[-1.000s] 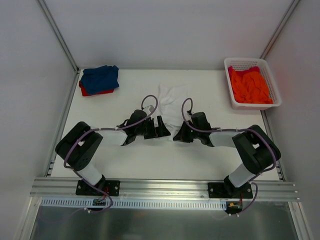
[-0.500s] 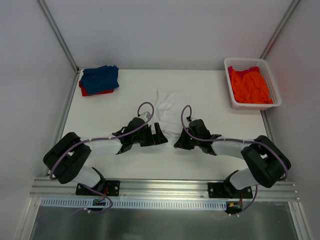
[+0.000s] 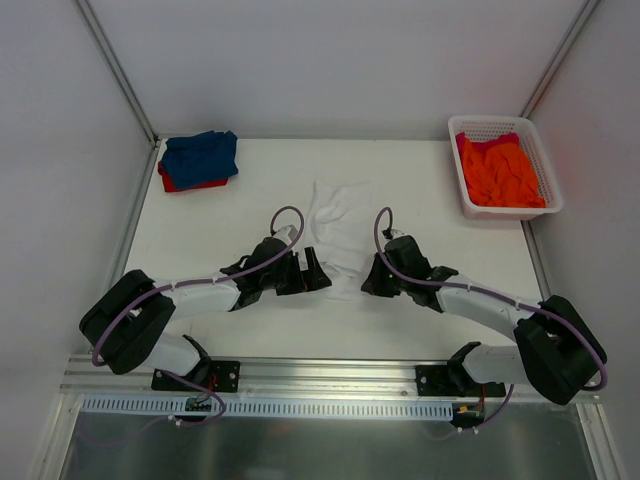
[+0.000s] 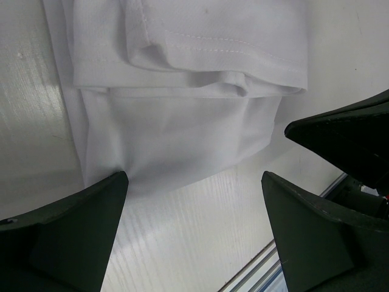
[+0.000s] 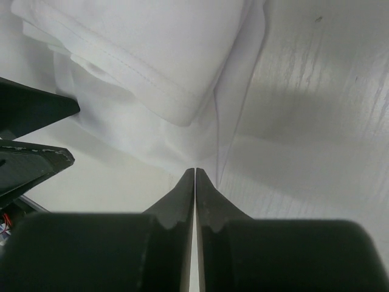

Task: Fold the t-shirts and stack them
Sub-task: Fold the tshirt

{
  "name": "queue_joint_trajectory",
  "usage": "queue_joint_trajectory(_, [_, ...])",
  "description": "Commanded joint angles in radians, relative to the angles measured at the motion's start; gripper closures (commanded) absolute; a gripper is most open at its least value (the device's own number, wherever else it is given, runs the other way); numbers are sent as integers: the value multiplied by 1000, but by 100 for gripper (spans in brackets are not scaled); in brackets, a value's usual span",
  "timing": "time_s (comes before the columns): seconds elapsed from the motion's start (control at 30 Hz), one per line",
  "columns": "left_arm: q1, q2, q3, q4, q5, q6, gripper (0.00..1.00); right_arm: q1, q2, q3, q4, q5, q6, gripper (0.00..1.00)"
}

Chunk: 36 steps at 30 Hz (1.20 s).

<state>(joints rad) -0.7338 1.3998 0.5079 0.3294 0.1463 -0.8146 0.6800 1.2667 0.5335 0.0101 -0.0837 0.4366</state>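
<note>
A white t-shirt (image 3: 340, 225) lies partly folded and flat at the table's middle, with its layered hem showing in both wrist views (image 4: 182, 121) (image 5: 140, 55). My left gripper (image 3: 318, 272) (image 4: 194, 182) is open wide just off the shirt's near left corner, with bare table between its fingers. At the near right corner my right gripper (image 3: 368, 283) (image 5: 194, 170) has its jaws together but for a hairline slit. Its tips meet the cloth's near edge; I cannot see whether cloth is pinched. A folded blue t-shirt (image 3: 200, 155) lies on a red one (image 3: 190, 185) at the far left.
A white lattice basket (image 3: 505, 122) at the far right corner holds a crumpled orange t-shirt (image 3: 500, 170) with some red cloth (image 3: 466, 142) at its back. Metal frame posts and the enclosure's white walls border the table. A rail runs along the near edge.
Both grippers came nearer the front edge. The shirt's near edge came with them, so the shirt lies longer and flatter. The right jaws now show a hairline slit.
</note>
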Motion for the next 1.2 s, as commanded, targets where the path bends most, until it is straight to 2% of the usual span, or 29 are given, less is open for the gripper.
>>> queue_joint_trajectory(0.0, [-7,-18,-14,-32,-24,20,6,15,-21,85,-61,30,-35,96])
queue_joint_trajectory(0.13, [-9,-22,-12,-32,-20,20,6,33,20,146,-70,29,-45,100])
queue_joint_trajectory(0.63, [-9,10,3,-41,-13,29,6,56,238,213,45,-10,-30,100])
queue_joint_trajectory(1.17, [-9,13,-11,-41,-7,28,6,46,372,336,41,-5,-85,100])
